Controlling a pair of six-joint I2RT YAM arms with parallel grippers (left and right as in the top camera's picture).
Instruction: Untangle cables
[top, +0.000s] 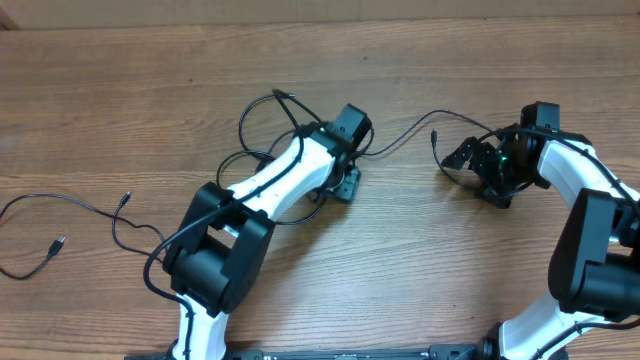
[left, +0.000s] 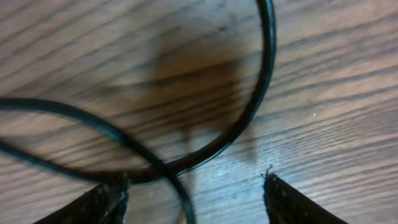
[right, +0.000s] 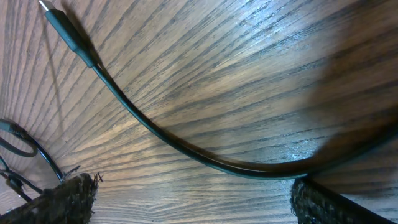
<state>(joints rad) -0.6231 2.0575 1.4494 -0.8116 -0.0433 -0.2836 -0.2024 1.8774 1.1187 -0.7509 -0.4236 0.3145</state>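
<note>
Both finger pairs spread, empty: cables (left: 252, 115) cross between left fingers (left: 99, 204); one cable (right: 186, 147) runs between right fingers (right: 62, 200).

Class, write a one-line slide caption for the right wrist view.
Open right end effector above a black cable curving across the wooden table to its plug.

Warm brown table (top: 420, 60), with darker grain streaking right across it. The cables (top: 90, 208) all read thin black against the wood. Up close in the right wrist view, one cable (right: 186, 146) shows a faint teal sheen, and its plug (right: 46, 7) is tipped pale silver at the upper left of the frame. The left arm (top: 290, 170) is a white shell with black joints. The right arm (top: 570, 170) is the same, with a green light (top: 500, 155) glowing on its black end.
</note>
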